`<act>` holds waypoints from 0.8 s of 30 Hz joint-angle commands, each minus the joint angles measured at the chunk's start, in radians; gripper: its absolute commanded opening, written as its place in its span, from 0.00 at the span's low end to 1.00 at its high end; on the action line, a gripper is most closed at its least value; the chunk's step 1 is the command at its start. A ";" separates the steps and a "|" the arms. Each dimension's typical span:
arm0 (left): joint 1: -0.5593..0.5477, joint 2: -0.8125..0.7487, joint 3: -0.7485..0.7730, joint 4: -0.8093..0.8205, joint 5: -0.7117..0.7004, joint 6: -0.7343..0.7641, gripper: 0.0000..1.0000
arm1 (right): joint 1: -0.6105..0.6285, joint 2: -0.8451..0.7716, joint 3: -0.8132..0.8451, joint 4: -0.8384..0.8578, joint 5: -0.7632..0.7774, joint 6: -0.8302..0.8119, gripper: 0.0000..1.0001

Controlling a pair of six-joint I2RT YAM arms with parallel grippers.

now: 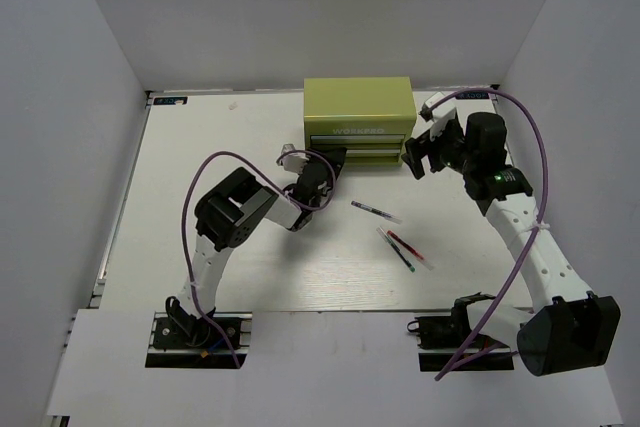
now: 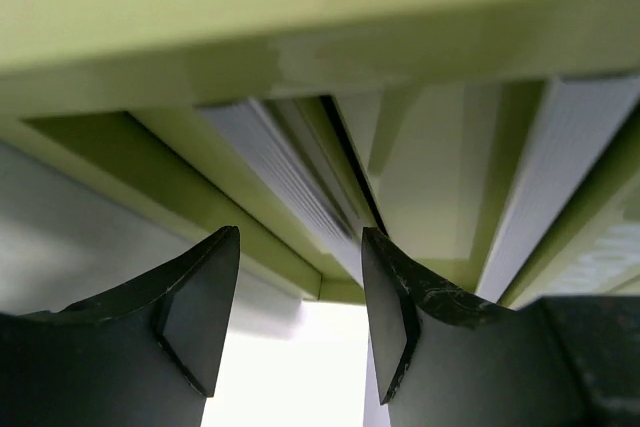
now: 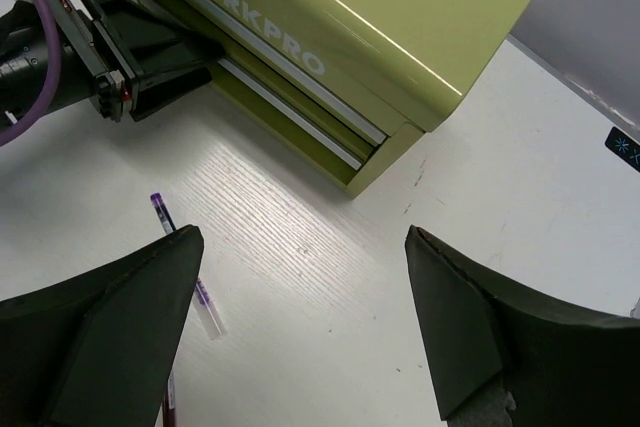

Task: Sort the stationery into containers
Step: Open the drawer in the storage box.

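The olive-green tool chest (image 1: pixel 358 107) stands at the back of the table, its "WORKPRO" front (image 3: pixel 250 22) facing the arms. Three thin pens lie in front of it: a clear one (image 1: pixel 375 211), a red one (image 1: pixel 411 250) and a dark one (image 1: pixel 393 247). My left gripper (image 1: pixel 335 159) is open at the left end of the drawer fronts (image 2: pixel 290 167), its fingertips close to them with nothing between them (image 2: pixel 300 232). My right gripper (image 1: pixel 415 157) hovers open and empty (image 3: pixel 302 233) by the chest's right front corner. In the right wrist view the clear pen (image 3: pixel 207 309) lies beside its left finger.
White walls close in the table at the back and on both sides. The left arm's purple cable (image 1: pixel 215 162) loops over the table's left half. The right arm's cable (image 1: pixel 535 137) arcs above its right side.
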 commanded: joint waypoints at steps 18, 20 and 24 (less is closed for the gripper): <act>0.031 0.114 0.109 0.122 -0.041 -0.113 0.41 | -0.023 0.011 -0.025 0.073 -0.041 0.016 0.85; 0.031 0.123 0.109 0.135 -0.041 -0.123 0.35 | -0.021 0.015 -0.027 0.070 -0.042 0.013 0.85; 0.031 0.123 0.077 0.167 -0.032 -0.123 0.27 | -0.021 0.025 -0.027 0.070 -0.056 0.004 0.85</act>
